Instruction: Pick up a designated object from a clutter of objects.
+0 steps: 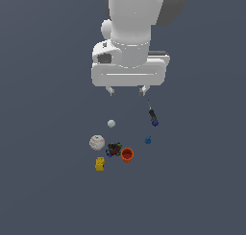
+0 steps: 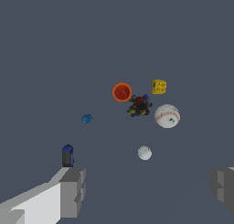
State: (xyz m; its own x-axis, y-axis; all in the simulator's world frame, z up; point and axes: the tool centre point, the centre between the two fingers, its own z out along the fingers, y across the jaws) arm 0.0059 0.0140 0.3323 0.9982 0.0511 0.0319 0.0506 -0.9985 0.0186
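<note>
The designated object, a tiny plain whitish-grey ball (image 1: 111, 123) (image 2: 144, 152), lies alone on the dark floor, apart from the clutter of objects. My gripper (image 1: 127, 91) (image 2: 147, 191) hangs high above the floor, open and holding nothing. In the exterior view the ball sits below it, a little toward that view's left. The clutter holds a red-stitched baseball (image 1: 97, 142) (image 2: 167, 116), a yellow block (image 1: 99, 164) (image 2: 159, 87), a dark multicoloured lump (image 1: 114, 149) (image 2: 139, 106) and an orange cup (image 1: 127, 155) (image 2: 122, 92).
A tiny blue piece (image 1: 148, 140) (image 2: 86, 119) lies toward the exterior view's right. A dark slender tool with a blue tip (image 1: 153, 117) (image 2: 67, 155) lies close under one gripper finger (image 2: 73, 191). The floor is a plain dark grey surface.
</note>
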